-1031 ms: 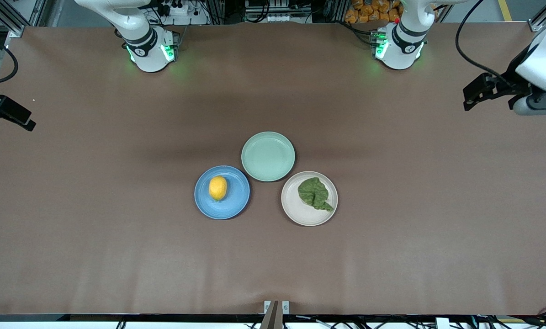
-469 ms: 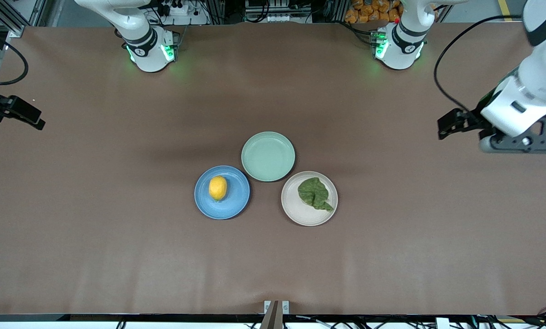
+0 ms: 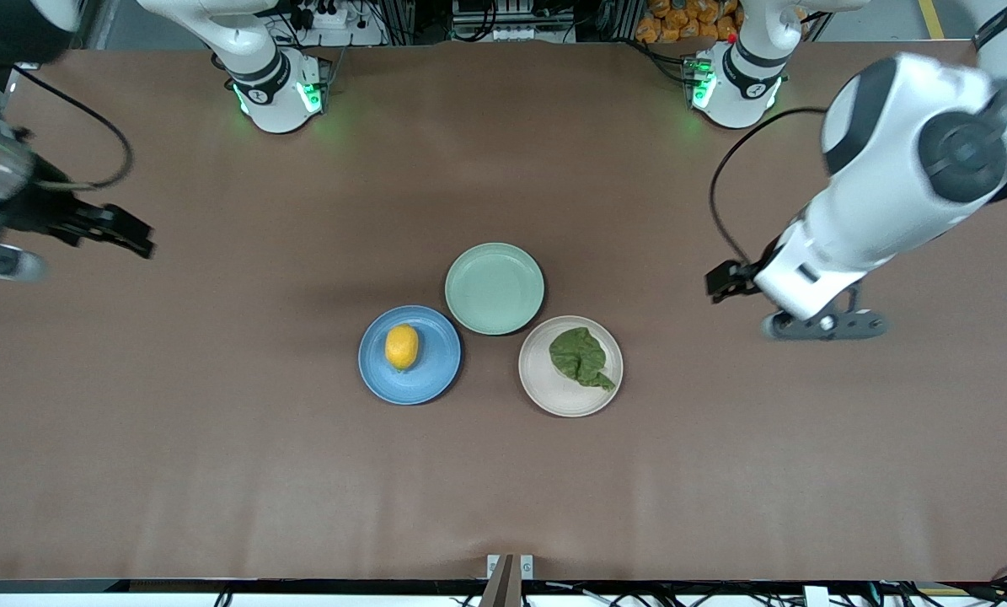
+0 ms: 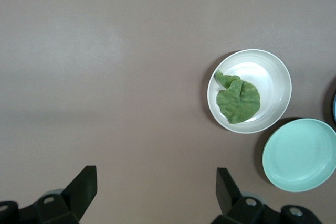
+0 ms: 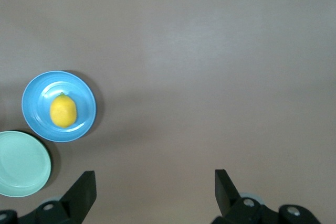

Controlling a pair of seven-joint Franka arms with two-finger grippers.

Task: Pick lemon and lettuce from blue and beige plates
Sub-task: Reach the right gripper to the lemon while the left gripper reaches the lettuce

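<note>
The lemon (image 3: 402,346) lies on the blue plate (image 3: 430,375) at the table's middle. The lettuce (image 3: 581,357) lies on the beige plate (image 3: 545,384) beside it, toward the left arm's end. My left gripper (image 3: 725,282) is open and empty over bare table, apart from the beige plate. My right gripper (image 3: 130,239) is open and empty over bare table, well apart from the blue plate. The left wrist view shows the lettuce (image 4: 239,97) on the beige plate (image 4: 270,74) past its own open gripper (image 4: 156,174). The right wrist view shows the lemon (image 5: 63,110) on the blue plate (image 5: 84,95) past its open gripper (image 5: 155,174).
An empty mint-green plate (image 3: 495,288) sits touching both plates, farther from the front camera; it also shows in the left wrist view (image 4: 302,155) and the right wrist view (image 5: 21,163). Brown table (image 3: 216,464) surrounds the plates. The arm bases stand along the table's edge.
Both arms have swung in from the table's ends toward the plates, the left arm much farther. Both grippers stay open. The plates, lemon and lettuce have not moved.
</note>
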